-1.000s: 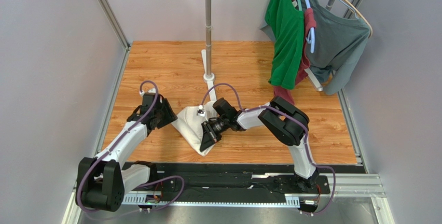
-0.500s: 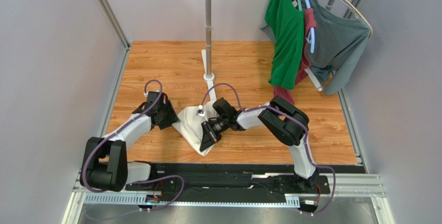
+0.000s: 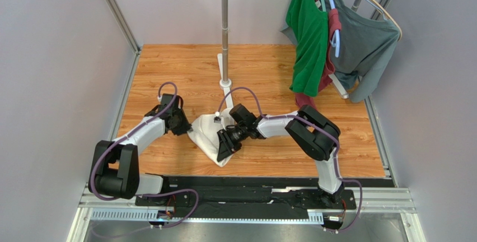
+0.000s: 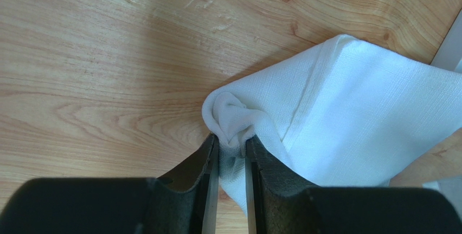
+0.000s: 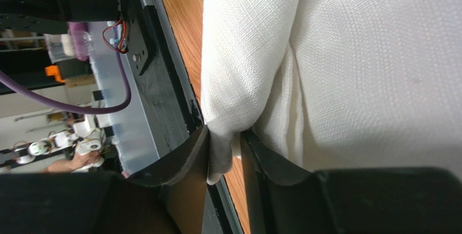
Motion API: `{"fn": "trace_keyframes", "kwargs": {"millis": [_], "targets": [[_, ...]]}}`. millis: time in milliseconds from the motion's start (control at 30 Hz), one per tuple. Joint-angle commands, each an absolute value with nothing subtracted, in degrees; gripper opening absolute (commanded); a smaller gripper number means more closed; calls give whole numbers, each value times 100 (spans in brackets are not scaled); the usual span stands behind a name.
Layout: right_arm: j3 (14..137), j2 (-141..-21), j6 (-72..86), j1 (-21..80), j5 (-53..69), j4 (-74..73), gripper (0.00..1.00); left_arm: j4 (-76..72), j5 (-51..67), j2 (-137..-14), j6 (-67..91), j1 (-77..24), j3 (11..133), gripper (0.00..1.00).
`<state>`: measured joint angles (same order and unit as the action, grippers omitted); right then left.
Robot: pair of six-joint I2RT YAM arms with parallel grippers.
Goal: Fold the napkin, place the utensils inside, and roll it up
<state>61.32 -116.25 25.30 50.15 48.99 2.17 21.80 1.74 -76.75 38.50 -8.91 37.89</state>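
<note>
Left claw (image 4: 232, 143) pinches napkin, right claw (image 5: 225, 139) opens.

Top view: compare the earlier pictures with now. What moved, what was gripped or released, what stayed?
The left gripper barely moved but closed on the napkin, whose bunched corner it now pinches. The napkin's other edge is being let go. The right gripper has begun to open there; the pole stand stayed put.

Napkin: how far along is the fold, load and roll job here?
Done: the napkin lies folded into a rough triangle. In hand: the left gripper pinches one bunched corner, the right gripper is opening at another edge. Left: no spoon shows in any view, and no roll has formed.
</note>
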Motion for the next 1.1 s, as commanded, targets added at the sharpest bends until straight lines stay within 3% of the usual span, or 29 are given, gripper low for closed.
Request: {"fn": "trace_keyframes", "kwargs": {"millis": [0,67,333,633,1067], "targets": [[6398,-11075,1847,5001,3833,-1018,41,2479,-167,-7796,3648,-923,3788,22],[6643,-10759,1723,5036,3596,-1396,53,2470,-167,-7796,3639,-923,3788,22],[7593,-10336,1047,5851,1988,-2417,62,2452,-167,-7813,3612,-932,3806,22],[7629,-10696,905,6986,-673,-2162,64,2443,-167,-7822,3604,-932,3806,22],[7567,-11311,650,7418,-1573,-1916,61,2435,-167,-7822,3604,-932,3814,22]]}}
